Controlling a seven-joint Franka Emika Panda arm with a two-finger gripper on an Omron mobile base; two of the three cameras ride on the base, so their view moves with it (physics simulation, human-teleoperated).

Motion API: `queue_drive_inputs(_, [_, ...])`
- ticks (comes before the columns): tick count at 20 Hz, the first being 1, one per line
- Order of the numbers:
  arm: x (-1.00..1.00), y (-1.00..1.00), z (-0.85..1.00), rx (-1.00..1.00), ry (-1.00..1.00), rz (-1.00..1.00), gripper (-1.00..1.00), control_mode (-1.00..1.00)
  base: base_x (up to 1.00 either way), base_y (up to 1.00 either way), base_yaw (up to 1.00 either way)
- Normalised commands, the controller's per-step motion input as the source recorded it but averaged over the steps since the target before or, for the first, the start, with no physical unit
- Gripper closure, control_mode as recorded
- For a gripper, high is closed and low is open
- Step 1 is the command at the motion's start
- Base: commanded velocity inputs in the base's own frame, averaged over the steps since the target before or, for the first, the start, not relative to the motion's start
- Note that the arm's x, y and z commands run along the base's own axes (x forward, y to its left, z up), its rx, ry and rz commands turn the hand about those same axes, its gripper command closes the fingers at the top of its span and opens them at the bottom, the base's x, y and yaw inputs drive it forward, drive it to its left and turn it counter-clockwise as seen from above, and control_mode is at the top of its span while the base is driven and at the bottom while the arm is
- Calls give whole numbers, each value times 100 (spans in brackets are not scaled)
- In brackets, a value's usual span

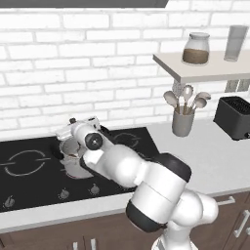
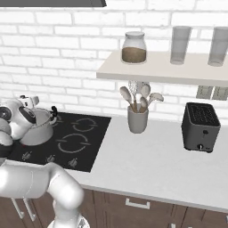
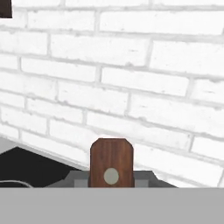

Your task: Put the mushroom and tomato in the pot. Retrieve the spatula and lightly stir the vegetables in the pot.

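In the hand view my gripper (image 3: 111,178) is shut on the spatula (image 3: 111,161). Its reddish-brown handle end, with a grey rivet, stands up between the fingertips and faces the white brick wall. The spatula's head is hidden. The steel pot (image 1: 72,163) sits on the black cooktop (image 1: 29,166), largely behind my arm. My gripper (image 1: 73,126) hovers just above the pot's rim. From the right base view the pot (image 2: 39,130) shows a black side handle, with my gripper (image 2: 30,101) over it. The mushroom, the tomato and most of the pot's inside are hidden.
A grey utensil holder (image 1: 183,123) with pale spoons stands on the counter right of the cooktop. A black toaster (image 1: 235,117) sits further right. A wall shelf (image 1: 205,68) above them carries a jar and glasses. The brick wall is close behind the pot.
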Motion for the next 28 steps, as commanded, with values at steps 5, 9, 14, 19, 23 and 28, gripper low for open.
queue_drive_inputs(5, [46, 22, -38, 0, -14, 11, 100, -100, 0, 0, 0])
queue_drive_inputs(9, [0, 6, -66, 0, -28, 16, 100, -100, 0, 0, 0])
queue_drive_inputs(14, [3, 2, -72, 0, -21, 17, 100, -100, 0, 0, 0])
queue_drive_inputs(19, [-11, 7, -13, 17, 6, 8, 100, -100, 0, 0, 0])
queue_drive_inputs(23, [-10, 0, 0, 24, 18, 0, 100, -100, 0, 0, 0])
queue_drive_inputs(28, [-21, -11, 1, 8, 7, 0, 100, -100, 0, 0, 0])
